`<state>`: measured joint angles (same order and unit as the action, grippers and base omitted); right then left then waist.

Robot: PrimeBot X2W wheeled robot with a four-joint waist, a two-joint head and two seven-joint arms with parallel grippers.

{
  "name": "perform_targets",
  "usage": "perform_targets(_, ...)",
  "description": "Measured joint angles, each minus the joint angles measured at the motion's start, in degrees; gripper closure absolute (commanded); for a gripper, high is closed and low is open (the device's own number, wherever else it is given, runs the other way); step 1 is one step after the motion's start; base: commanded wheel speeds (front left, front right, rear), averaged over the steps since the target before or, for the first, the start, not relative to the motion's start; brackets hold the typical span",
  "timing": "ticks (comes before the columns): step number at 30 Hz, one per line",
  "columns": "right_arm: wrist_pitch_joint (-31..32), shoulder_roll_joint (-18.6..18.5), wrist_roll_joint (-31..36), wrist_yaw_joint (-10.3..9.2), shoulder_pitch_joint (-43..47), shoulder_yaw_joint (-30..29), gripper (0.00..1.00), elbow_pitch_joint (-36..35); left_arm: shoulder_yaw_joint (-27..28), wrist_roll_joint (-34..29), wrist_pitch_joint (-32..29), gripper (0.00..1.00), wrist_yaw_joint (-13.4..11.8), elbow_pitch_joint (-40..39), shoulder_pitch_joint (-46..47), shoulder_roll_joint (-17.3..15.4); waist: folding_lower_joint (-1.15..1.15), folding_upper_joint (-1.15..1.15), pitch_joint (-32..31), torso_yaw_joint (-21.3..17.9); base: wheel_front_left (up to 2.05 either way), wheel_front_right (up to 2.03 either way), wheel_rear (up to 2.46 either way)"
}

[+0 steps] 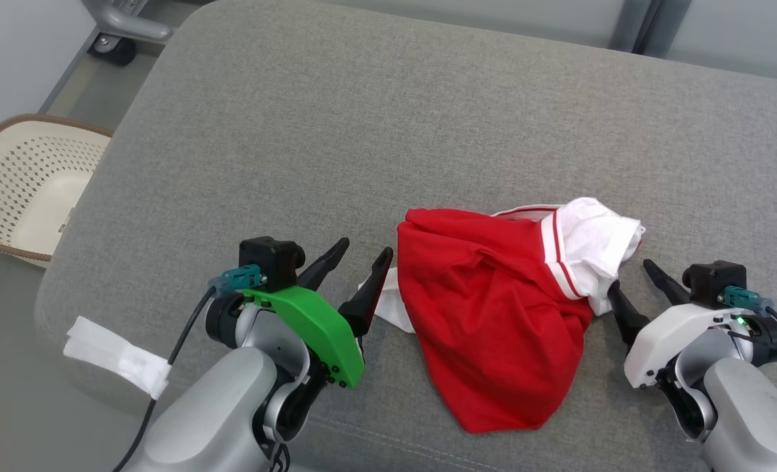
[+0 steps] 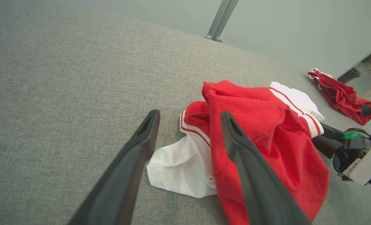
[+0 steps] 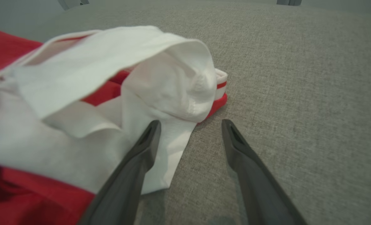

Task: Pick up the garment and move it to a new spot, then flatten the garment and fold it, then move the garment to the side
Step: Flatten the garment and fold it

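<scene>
Left gripper [image 1: 365,246] and right gripper [image 1: 629,273] gape empty, flanking one crumpled red-and-white garment [image 1: 493,321] mid-cushion [image 1: 428,131], long axis near-to-far; perhaps a second red cloth [image 2: 338,93] far right.

The cream perforated plastic basket [image 1: 28,170] is cut off by the head view's left edge. In the right wrist view the crumpled red and white cloth garment [image 3: 79,72] blurs near the lens and runs off the left edge. Its small label [image 2: 210,180] I cannot read.
</scene>
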<state>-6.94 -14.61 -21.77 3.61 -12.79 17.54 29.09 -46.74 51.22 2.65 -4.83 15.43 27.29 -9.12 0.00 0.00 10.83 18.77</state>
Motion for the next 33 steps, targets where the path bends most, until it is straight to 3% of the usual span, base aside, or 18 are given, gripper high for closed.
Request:
perform_targets(11, 0.5, -0.8, -2.2, 1.59, -2.5, -0.6, 0.00, 3.0, -0.8, -0.2, 0.7, 0.00, -0.7, -4.1, -2.0, 0.1, 0.00, 0.00, 1.2, 1.2, 0.00, 0.00, 0.00)
perform_targets(12, 0.7, -0.9, -2.6, 1.83, -2.7, -0.8, 0.14, 3.4, -1.0, -0.5, 1.0, 0.00, -0.7, -4.5, -2.2, 0.3, 0.00, 0.00, 1.3, 1.4, 0.00, 0.00, 0.00)
perform_targets(13, 0.7, -1.0, -2.9, 1.88, -2.9, -0.8, 0.55, 3.7, -1.1, -0.6, 1.0, 0.00, -0.7, -5.0, -2.6, 0.5, 0.00, 0.00, 1.5, 1.7, 0.00, 0.00, 0.00)
perform_targets(14, 0.7, -1.0, -3.1, 1.93, -3.2, -0.9, 0.66, 3.8, -1.3, -0.6, 1.0, 0.00, -0.7, -5.4, -2.9, 0.7, 0.00, 0.00, 1.6, 1.8, 0.00, 0.00, 0.00)
perform_targets(15, 0.7, -1.1, -3.3, 1.98, -3.5, -0.9, 0.89, 3.9, -1.5, -0.6, 1.0, 0.00, -0.7, -5.7, -3.2, 0.9, 0.00, 0.00, 1.8, 2.1, 0.00, 0.00, 0.00)
perform_targets(16, 0.7, -1.1, -3.5, 2.23, -3.6, -0.9, 1.00, 4.1, -1.6, -0.6, 1.0, 0.00, -0.7, -5.9, -3.5, 1.1, 0.00, 0.00, 1.9, 2.3, 0.00, 0.00, 0.00)
perform_targets(27, -1.1, -2.3, -3.8, 2.99, -4.7, 1.3, 1.00, 2.6, 0.0, -0.6, 2.0, 0.00, -1.3, -6.8, -5.4, 0.8, 0.00, 0.00, 1.7, 2.6, 0.00, 0.00, 0.00)
perform_targets(33, -1.3, -6.6, -3.8, 3.48, -6.2, 3.3, 1.00, -2.2, 1.0, -0.6, 2.5, 0.00, -1.7, -7.3, -6.9, 0.1, 0.00, 0.00, 0.7, 1.2, 0.00, 0.00, 0.00)
